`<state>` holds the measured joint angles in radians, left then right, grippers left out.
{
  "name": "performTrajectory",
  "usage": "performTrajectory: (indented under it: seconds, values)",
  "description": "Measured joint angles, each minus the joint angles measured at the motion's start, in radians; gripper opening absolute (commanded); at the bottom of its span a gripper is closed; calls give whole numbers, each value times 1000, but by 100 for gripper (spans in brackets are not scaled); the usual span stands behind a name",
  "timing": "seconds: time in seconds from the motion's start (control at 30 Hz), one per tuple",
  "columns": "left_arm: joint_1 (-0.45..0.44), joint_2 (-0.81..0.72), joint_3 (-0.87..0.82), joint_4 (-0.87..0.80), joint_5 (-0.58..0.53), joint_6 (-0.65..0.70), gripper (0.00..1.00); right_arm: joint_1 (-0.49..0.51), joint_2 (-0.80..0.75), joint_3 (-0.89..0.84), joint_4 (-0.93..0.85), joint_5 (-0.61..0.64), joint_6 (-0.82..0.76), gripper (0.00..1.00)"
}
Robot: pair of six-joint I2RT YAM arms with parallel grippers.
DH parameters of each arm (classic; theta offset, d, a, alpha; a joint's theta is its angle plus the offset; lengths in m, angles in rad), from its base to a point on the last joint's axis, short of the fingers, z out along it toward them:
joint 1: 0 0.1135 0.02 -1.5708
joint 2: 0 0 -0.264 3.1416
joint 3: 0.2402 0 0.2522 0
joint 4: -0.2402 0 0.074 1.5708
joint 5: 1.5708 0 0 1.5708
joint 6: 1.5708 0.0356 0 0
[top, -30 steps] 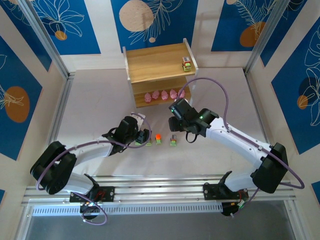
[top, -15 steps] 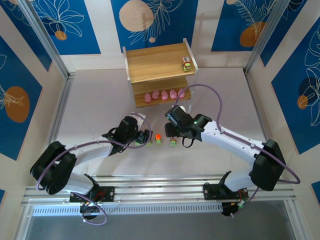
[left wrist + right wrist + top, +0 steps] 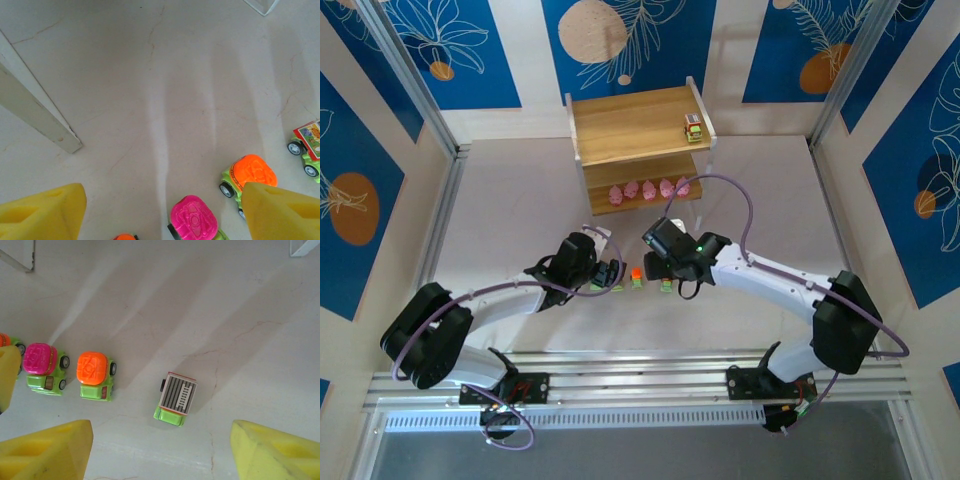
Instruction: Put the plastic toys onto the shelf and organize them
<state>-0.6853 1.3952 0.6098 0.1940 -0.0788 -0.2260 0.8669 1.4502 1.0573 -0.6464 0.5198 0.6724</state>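
Plastic toys in two groups. Five pink blob figures (image 3: pixel 648 189) stand in a row on the lower tier of the wooden shelf (image 3: pixel 630 125), and one small car (image 3: pixel 693 127) sits at the right end of its top tier. The other cars lie on the pale table (image 3: pixel 520 200) in front of the shelf, between the two arms.

Right wrist view: a magenta-topped car (image 3: pixel 45 369), an orange-topped car (image 3: pixel 95 375) and a grey-striped car (image 3: pixel 177 399) form a loose line. Each has a green chassis and none touches another. A further orange top (image 3: pixel 3 339) is cut off at the left edge. The right gripper (image 3: pixel 160 455) has its yellow fingers (image 3: pixel 47 450) spread wide and holds nothing; the grey-striped car lies just beyond the gap.

Left wrist view: the left gripper (image 3: pixel 160 215) is likewise spread wide and grips nothing. The magenta-topped car sits low in the gap, nearer the finger (image 3: pixel 280 212) on the right of the picture, and that finger partly hides the orange-topped car. A white bar (image 3: pixel 35 107) crosses the table on the left.

Top view: the grippers face each other across the cars, close together. A purple cable (image 3: pixel 720 182) from the right arm arcs just in front of the right end of the shelf, beside the pink row.
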Motion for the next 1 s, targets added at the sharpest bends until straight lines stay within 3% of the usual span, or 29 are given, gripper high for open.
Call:
performTrajectory:
  seconds: [1.0]
  values:
    - [0, 0, 0, 0, 0, 0, 82, 11, 145, -6, 42, -1, 45, 72]
